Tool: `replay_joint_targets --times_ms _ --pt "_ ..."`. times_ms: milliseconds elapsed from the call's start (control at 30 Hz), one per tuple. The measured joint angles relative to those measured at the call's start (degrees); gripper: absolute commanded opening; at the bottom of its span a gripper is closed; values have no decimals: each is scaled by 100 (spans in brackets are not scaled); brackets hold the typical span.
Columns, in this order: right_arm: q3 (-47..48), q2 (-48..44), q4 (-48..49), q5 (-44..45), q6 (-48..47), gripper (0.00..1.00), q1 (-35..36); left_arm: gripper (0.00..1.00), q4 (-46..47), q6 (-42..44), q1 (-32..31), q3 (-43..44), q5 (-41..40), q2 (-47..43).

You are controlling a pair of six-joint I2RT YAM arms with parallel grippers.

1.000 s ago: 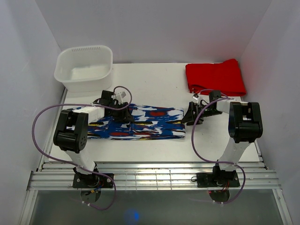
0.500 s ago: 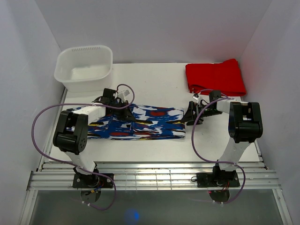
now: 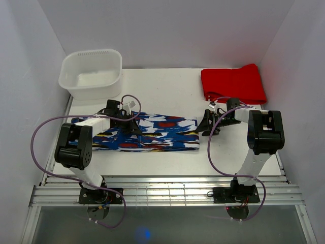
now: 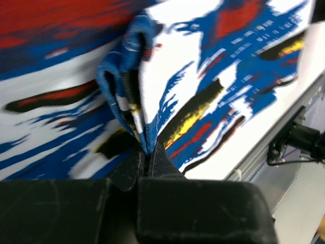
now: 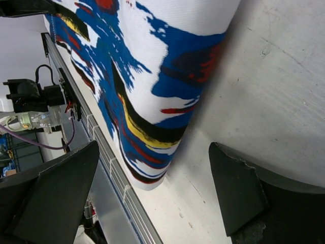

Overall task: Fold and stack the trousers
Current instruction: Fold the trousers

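Left wrist shows my left end effector [image 4: 147, 156] pinching a raised fold of the trousers [image 4: 213, 61], right wrist my right end effector [image 5: 152, 148] gaping wide beside their edge.

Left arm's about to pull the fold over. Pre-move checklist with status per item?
1. Pinch: left gripper shut on a raised ridge of the trousers: ok.
2. All layers caught: cannot tell; the fingers hide how deep the fabric sits.
3. Other end held: not ok; right gripper is open beside the right end, gripping nothing.
4. Trousers fully on the table: ok.
5. Red garment and basin apart from the trousers: ok.
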Motion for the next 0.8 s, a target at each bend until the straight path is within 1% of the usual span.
replay_joint_targets --times_ms 167,367,533,633,800 --pt "2 11 11 24 59 95 0 0 -31 7 387 -181 -131 164" --pt "9 22 15 28 122 95 0 0 -173 -7 446 46 162 166" --pt "0 24 61 22 129 91 0 0 -192 11 420 205 254 4" --pt "-22 24 162 11 192 89 2 0 -227 70 431 188 92 57" --pt "-81 26 372 24 326 83 28 0 -199 111 466 44 -240 258"
